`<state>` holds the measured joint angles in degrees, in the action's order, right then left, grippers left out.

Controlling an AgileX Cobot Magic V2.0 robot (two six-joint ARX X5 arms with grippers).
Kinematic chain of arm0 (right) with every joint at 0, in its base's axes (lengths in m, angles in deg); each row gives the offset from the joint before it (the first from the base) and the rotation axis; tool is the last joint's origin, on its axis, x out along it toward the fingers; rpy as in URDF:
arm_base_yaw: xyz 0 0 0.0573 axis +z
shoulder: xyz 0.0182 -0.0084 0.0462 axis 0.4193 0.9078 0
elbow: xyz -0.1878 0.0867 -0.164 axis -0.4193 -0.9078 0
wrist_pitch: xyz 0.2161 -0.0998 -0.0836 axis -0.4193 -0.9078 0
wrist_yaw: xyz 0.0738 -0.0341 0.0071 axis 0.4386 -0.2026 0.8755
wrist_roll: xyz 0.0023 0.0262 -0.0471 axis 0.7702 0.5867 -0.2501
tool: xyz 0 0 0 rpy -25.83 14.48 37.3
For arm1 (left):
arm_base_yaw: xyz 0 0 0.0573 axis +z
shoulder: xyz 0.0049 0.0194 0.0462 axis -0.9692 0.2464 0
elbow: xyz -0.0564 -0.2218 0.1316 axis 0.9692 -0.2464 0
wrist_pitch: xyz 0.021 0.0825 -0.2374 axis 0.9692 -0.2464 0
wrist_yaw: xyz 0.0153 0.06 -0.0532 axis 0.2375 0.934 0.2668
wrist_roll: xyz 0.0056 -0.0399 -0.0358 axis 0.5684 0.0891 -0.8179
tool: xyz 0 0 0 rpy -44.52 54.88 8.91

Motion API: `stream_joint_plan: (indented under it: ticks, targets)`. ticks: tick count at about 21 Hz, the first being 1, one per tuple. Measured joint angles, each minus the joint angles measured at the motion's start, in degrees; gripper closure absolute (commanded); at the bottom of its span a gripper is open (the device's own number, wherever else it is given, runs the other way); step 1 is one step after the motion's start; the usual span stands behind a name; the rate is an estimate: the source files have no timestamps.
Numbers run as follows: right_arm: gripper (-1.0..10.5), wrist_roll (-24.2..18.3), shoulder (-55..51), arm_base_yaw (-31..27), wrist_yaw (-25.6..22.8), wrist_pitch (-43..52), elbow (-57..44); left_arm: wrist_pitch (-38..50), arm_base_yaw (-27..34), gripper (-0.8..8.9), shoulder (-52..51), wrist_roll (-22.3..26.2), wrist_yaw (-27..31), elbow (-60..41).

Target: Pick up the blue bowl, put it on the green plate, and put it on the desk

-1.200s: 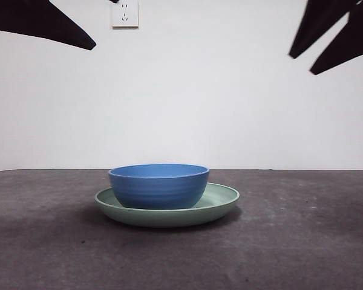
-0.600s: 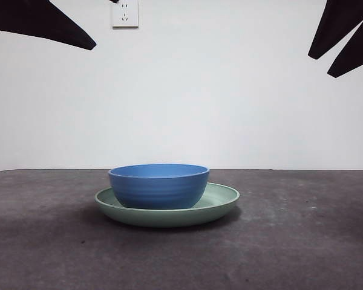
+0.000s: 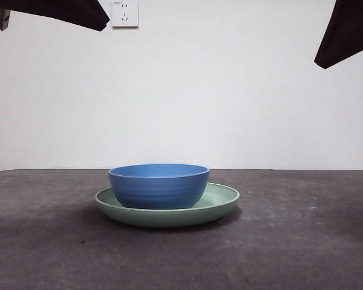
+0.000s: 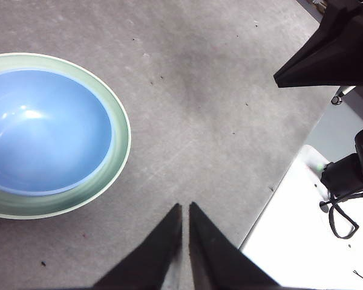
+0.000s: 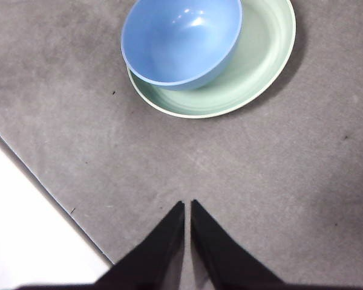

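The blue bowl [image 3: 158,186] sits in the green plate [image 3: 221,202], mid-tabletop [image 3: 302,241] — both hands, left [image 4: 184,208] and right [image 5: 187,204], pinched together, hang high above, neither clearly nearer.

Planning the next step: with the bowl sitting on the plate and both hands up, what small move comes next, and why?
Probably lower the right hand toward the blue bowl's rim, opening it. The bowl sits in the green plate, not yet on the desk, and both hands, the left hand too, are shut and apart from it.
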<state>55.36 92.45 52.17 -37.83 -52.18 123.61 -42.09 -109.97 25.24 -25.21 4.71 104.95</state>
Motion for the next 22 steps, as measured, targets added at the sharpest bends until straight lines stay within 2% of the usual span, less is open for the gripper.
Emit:
stream_joint_plan:
  ticks: [14, 17, 22]
  targets:
    - [9.4, 0.0, 0.0, 0.0, 0.0, 0.0, 0.0, 0.5, 0.9, 7.96, -1.9, 1.0, 0.1, -0.2]
    - [9.4, 0.0, 0.0, 0.0, 0.0, 0.0, 0.0, 3.6, 7.4, 7.95, -9.3, 5.0, 3.8, -0.3]
    - [9.4, 0.0, 0.0, 0.0, 0.0, 0.0, 0.0, 12.0, 24.5, 7.95, -24.9, 10.9, 9.1, -4.1]
